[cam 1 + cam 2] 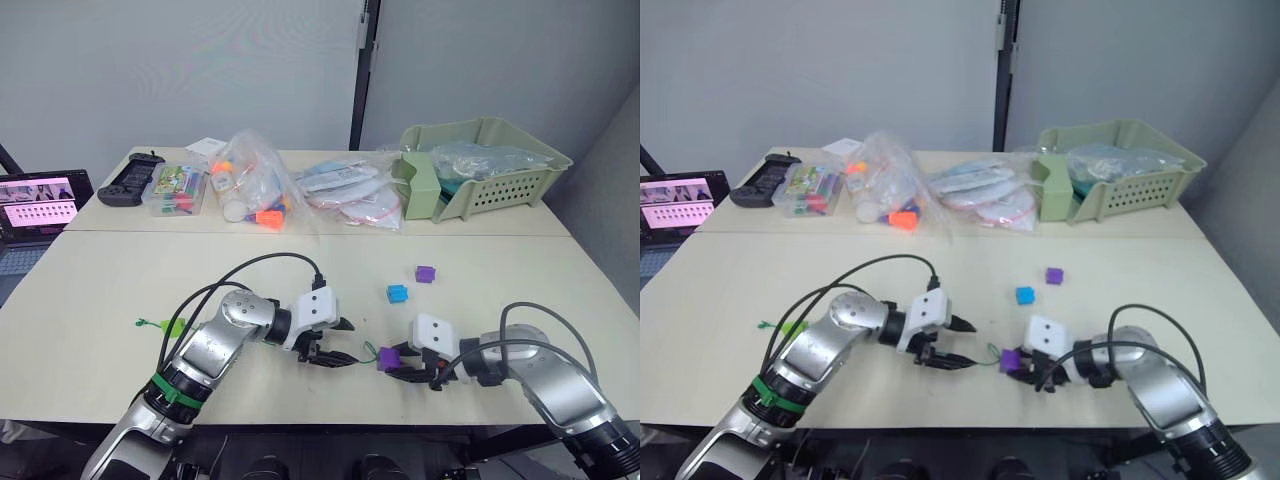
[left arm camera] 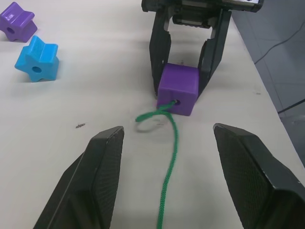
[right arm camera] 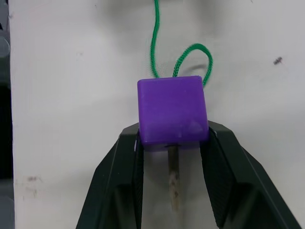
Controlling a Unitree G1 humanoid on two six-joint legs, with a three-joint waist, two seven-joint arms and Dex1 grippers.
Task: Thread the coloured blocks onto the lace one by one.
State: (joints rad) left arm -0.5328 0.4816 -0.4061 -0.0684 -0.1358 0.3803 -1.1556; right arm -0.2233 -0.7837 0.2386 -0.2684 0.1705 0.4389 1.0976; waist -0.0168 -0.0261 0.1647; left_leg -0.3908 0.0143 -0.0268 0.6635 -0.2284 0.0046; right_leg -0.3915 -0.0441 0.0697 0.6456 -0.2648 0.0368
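Observation:
A purple cube [image 3: 172,109] is clamped between the fingers of my right gripper [image 1: 396,364], low over the table near its front edge. The green lace [image 2: 169,157] enters the cube's hole, loops beside it, and its pale stiff tip [image 3: 174,181] pokes out the back between the right fingers. My left gripper [image 1: 340,342] stands open just left of the cube, with the lace running between its fingers untouched. A blue block [image 1: 397,293] and a purple block [image 1: 425,273] lie further back. A lime green piece [image 1: 172,326] lies at the left, by the lace's tab end.
Along the back of the table are a green basket [image 1: 480,170], clear bags of toys [image 1: 250,185], a clear box [image 1: 175,190] and a black controller [image 1: 125,185]. A screen [image 1: 35,205] stands at the far left. Black cables arc over both arms.

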